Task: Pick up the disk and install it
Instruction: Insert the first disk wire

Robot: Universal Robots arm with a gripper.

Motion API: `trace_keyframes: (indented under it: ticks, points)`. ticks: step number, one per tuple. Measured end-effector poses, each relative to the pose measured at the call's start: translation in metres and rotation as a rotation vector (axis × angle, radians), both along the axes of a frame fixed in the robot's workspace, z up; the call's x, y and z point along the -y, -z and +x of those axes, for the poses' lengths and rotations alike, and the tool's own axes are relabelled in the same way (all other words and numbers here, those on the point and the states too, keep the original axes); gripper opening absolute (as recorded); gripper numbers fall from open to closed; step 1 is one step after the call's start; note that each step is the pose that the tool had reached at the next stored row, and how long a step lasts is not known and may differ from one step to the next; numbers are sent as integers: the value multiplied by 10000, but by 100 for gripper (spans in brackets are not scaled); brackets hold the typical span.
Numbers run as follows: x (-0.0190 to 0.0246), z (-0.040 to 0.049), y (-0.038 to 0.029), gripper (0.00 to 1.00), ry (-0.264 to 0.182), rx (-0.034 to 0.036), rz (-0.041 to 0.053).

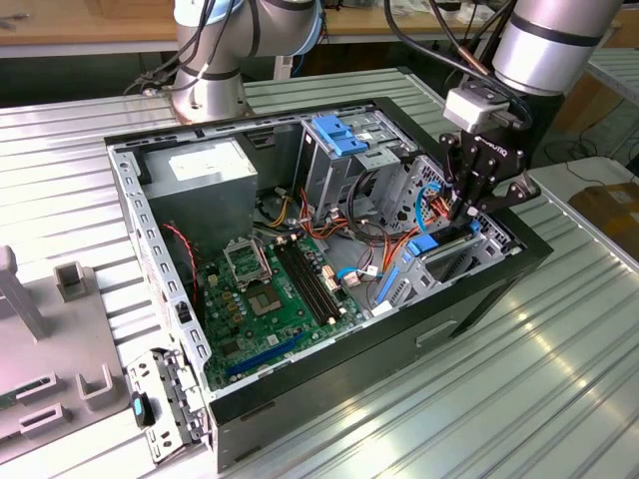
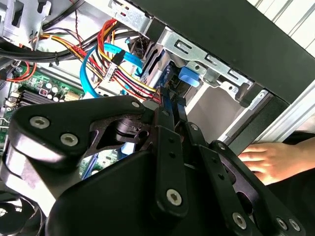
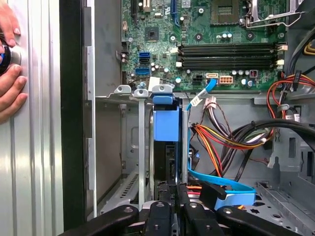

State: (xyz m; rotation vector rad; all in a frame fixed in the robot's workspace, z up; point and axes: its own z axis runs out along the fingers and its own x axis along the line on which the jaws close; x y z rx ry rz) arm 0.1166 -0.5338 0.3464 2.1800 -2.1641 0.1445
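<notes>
The disk (image 3: 165,156) stands on edge in the drive bay (image 3: 140,147) at the corner of the open computer case (image 1: 329,369), at the exterior view's right. Its blue plastic frame (image 3: 166,123) faces the motherboard. In the exterior view the blue frame (image 1: 423,246) shows just below my gripper (image 1: 465,212), which reaches down into the bay. In both wrist views the black fingers (image 3: 161,194) sit close together on the disk's thin edge. The gripper (image 2: 170,101) is shut on it, with the blue tab (image 2: 189,76) just beyond the fingertips.
Bundles of coloured cables (image 3: 231,137) and a blue ribbon cable (image 3: 221,189) lie beside the bay. The motherboard (image 1: 275,294), grey power-supply box (image 1: 205,170) and blue-handled cage (image 1: 339,135) fill the case. A person's hand (image 3: 9,73) rests on the table by the case wall.
</notes>
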Motion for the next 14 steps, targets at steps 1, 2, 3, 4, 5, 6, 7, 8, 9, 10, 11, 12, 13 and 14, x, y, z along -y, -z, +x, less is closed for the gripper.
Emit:
trace_keyframes:
  ticks: [1, 2, 3, 4, 5, 6, 7, 8, 9, 10, 11, 12, 13, 14]
  points:
    - [1, 0, 3, 16, 6, 0, 4]
    - [0, 0, 6, 16, 8, 0, 11]
    - [1, 0, 8, 16, 10, 0, 17]
    - [1, 0, 10, 16, 12, 0, 26]
    - [2, 0, 13, 16, 16, 0, 52]
    - [4, 0, 15, 16, 20, 0, 83]
    - [4, 0, 16, 16, 21, 0, 97]
    - [5, 0, 16, 16, 22, 0, 97]
    - [5, 0, 16, 16, 22, 0, 102]
    - [5, 0, 16, 16, 22, 0, 104]
    - [6, 0, 15, 16, 22, 0, 105]
    - [6, 0, 14, 16, 27, 0, 106]
    - [5, 0, 12, 16, 34, 0, 106]
    - [5, 0, 10, 16, 40, 0, 104]
